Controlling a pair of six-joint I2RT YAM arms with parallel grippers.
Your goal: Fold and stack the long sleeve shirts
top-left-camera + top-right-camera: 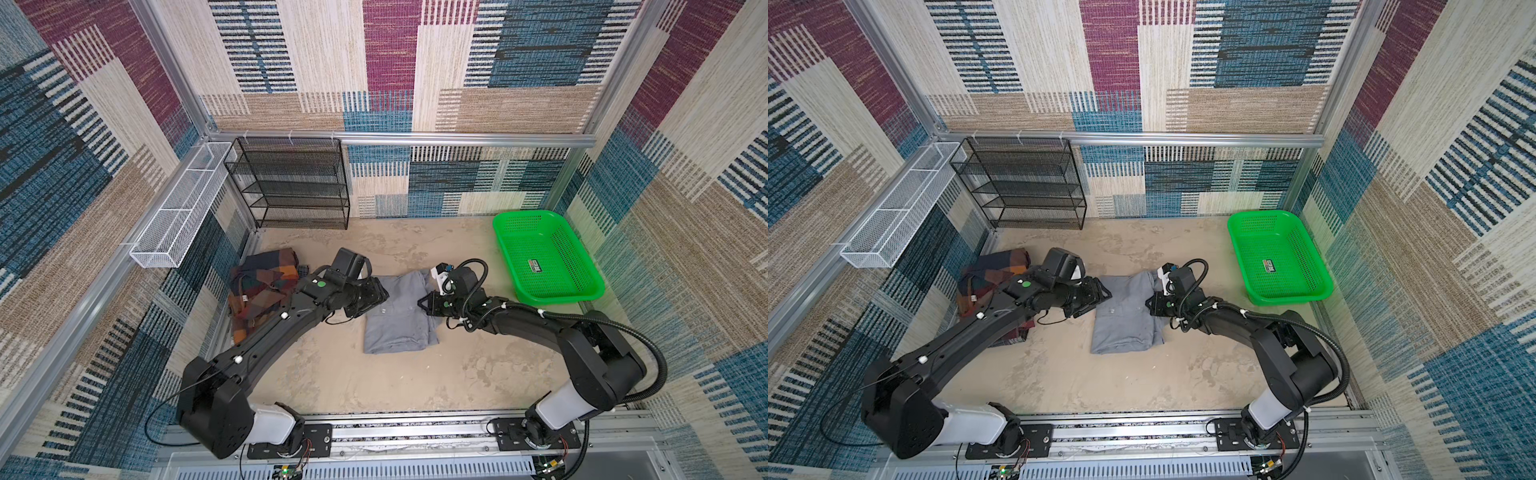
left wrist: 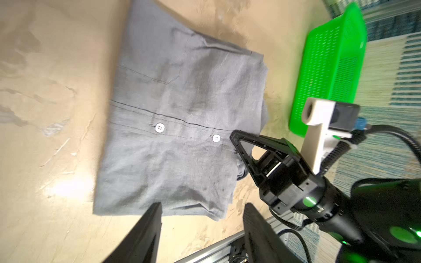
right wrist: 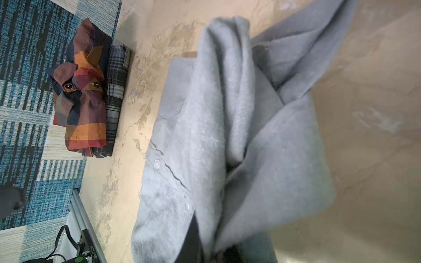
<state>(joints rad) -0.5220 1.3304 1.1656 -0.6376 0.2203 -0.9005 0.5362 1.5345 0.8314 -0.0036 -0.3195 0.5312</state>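
Three shirts lie on the sandy bench. At the centre of both top views, the gray shirt is folded into a rough rectangle, with its buttons and chest pocket facing up. The right claw sits at its right edge, jaws pressed together on a bunch of gray cloth. The right wrist view shows that cloth gathered up in loose folds. The left claw is at the shirt's upper left corner, jaws apart with nothing between them. At centre left, against the wall, the plaid shirt in orange, brown and navy sits folded atop a dark checked garment. A green basket stands at the right, well apart from the shirts.
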